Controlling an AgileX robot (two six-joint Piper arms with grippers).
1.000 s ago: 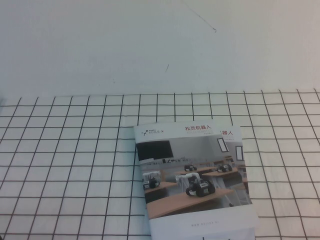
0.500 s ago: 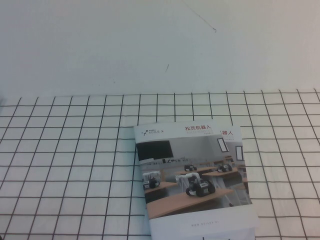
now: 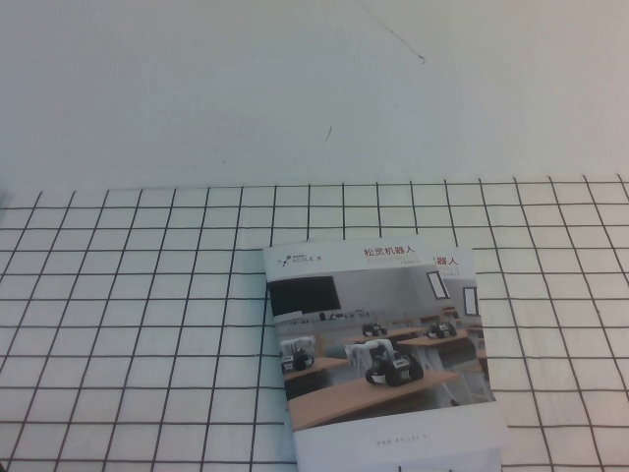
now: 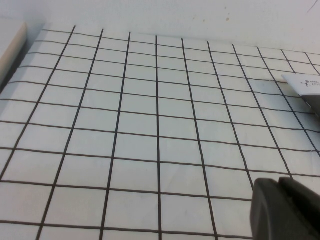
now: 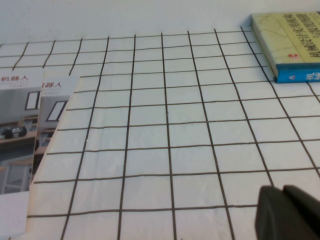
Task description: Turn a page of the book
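Observation:
The book (image 3: 385,438) lies closed on the black-gridded white table (image 3: 138,324), near the front edge and right of centre. The page (image 3: 369,339), its glossy cover with the classroom photo and red title, lies flat on top. A similar printed sheet peeks out along its right edge. The book's corner shows in the left wrist view (image 4: 306,84) and its right side in the right wrist view (image 5: 20,145). My left gripper (image 4: 278,182) hovers shut and empty over bare grid left of the book. My right gripper (image 5: 283,189) hovers shut and empty to its right. Neither shows in the high view.
A thick yellow book with a blue spine (image 5: 292,42) lies at the far right of the table. A pale slab (image 4: 10,47) sits at the table's far left edge. A white wall (image 3: 295,88) rises behind the grid.

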